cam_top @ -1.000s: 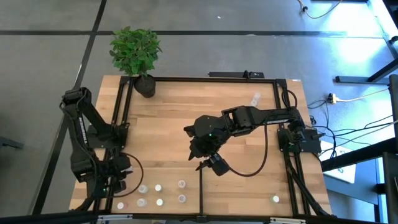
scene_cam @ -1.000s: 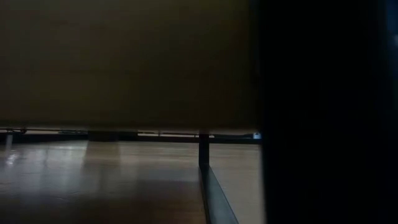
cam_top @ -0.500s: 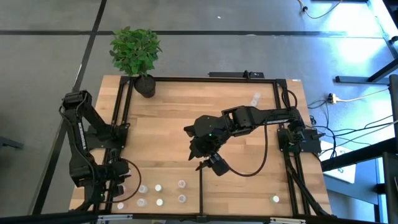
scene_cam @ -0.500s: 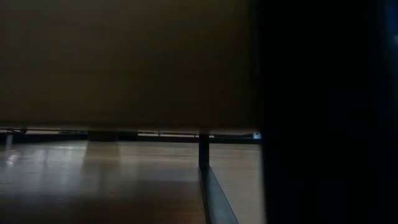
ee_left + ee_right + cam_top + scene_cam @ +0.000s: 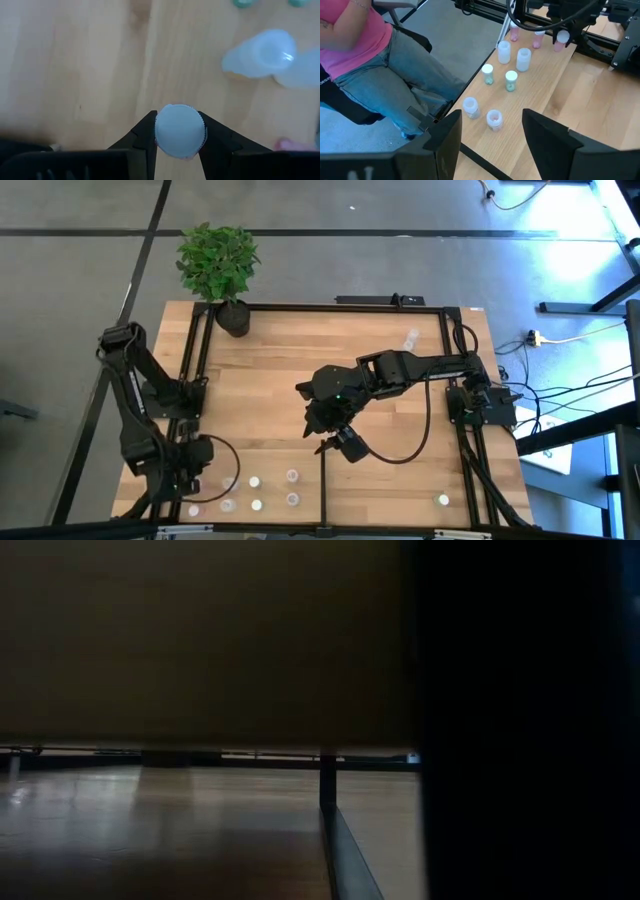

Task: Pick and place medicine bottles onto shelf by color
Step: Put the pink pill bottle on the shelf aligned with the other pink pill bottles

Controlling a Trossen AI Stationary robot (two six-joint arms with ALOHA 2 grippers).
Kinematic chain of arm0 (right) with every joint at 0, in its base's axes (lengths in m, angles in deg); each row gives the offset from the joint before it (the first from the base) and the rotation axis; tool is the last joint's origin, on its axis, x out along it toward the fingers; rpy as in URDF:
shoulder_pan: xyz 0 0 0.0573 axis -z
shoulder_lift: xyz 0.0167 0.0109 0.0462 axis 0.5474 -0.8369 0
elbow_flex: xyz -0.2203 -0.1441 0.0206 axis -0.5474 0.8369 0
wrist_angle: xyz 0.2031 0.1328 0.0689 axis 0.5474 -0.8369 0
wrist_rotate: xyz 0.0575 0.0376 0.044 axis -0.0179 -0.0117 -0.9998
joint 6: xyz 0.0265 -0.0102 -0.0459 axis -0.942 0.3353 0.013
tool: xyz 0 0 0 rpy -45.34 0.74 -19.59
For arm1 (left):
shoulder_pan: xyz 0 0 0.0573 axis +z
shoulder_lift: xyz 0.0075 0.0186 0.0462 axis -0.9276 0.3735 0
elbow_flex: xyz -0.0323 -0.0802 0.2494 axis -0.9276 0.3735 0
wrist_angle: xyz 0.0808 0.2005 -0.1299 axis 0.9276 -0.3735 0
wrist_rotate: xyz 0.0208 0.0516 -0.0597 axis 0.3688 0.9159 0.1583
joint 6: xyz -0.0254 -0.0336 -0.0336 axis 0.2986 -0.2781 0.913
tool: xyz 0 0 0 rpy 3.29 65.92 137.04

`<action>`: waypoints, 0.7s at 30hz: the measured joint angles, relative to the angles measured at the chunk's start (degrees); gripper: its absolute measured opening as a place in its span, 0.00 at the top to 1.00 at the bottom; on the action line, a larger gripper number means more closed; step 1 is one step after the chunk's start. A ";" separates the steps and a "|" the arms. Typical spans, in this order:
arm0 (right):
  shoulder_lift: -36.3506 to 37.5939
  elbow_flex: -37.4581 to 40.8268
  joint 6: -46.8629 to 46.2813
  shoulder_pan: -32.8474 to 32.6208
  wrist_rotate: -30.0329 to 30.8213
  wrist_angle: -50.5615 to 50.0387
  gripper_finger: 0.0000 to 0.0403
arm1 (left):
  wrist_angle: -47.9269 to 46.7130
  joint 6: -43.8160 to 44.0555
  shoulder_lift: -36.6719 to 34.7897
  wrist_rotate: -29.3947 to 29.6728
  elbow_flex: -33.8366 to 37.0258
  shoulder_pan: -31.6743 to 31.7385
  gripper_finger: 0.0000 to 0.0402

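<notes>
— Medicine bottles [image 5: 254, 491]: where do they stand?
— Most stand in a loose cluster near the front edge of the table [image 5: 280, 370], on the left arm's side; one more [image 5: 441, 500] stands alone at the front right.
— And the left gripper [image 5: 179, 131]?
— Down at that cluster, its jaws clenched on a white-capped bottle [image 5: 180, 131], one finger pressing each side of the cap. Two more pale bottles [image 5: 265, 52] stand just beyond it.
— The right gripper [image 5: 490, 131]?
— It hangs over the middle of the table, near the short black divider bar [image 5: 322, 480], jaws released and holding nothing. Its wrist view shows a seated person [image 5: 365, 60] beside the table edge.
</notes>
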 joint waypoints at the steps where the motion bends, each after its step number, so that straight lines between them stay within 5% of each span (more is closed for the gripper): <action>1: 0.00 0.00 0.00 0.01 -0.01 0.00 0.48 | 0.25 -1.21 -0.67 -0.87 0.00 0.50 0.75; 21: 0.00 0.00 0.00 0.00 -0.01 0.00 0.48 | 0.97 -16.20 -3.19 -10.54 0.00 9.87 0.75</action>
